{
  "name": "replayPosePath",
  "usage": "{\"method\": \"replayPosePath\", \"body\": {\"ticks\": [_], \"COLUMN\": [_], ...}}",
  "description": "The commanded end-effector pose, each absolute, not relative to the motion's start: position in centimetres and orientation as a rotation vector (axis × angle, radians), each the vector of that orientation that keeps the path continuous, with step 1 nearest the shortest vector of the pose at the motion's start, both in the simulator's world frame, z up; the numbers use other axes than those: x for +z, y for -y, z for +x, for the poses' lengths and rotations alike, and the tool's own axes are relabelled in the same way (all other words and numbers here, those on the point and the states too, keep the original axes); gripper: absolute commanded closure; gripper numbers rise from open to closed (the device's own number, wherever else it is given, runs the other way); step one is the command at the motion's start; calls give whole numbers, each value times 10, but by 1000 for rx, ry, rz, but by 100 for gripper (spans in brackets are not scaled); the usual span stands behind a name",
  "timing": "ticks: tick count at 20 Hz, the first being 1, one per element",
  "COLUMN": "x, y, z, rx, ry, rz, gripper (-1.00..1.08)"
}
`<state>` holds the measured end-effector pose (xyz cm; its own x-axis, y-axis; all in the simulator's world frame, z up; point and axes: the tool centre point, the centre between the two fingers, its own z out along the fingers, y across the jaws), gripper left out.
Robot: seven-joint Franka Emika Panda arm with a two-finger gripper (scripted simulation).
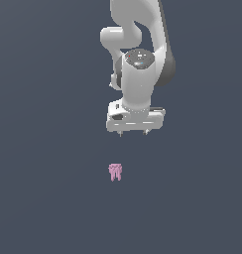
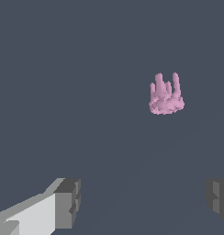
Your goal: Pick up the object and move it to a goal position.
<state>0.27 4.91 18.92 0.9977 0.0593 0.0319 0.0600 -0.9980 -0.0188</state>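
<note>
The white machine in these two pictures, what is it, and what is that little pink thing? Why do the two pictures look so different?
The white machine is a robot arm, drawn by a computer simulation. At its end sits its tool, two fingers that can close on things. One picture comes from a camera standing off the arm. The other comes from a camera on the arm's wrist, so you see the two grey fingertips spread wide apart. The pink lumpy object lies alone on the dark grey surface; it has a knobbly top and short prongs. The tool is open and holds nothing: the pink object sits apart from it, untouched.
</note>
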Motion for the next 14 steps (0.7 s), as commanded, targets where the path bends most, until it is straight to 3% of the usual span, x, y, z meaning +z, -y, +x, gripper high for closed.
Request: {"method": "replayPosePath", "body": {"ticks": [1,14], "x": [188,164], "y": [-47,-29], "z": [3,38], "rx": [-47,-34], "ry": [89,48], "rz": [-3121,-3124], "gripper": [-92,-92]}}
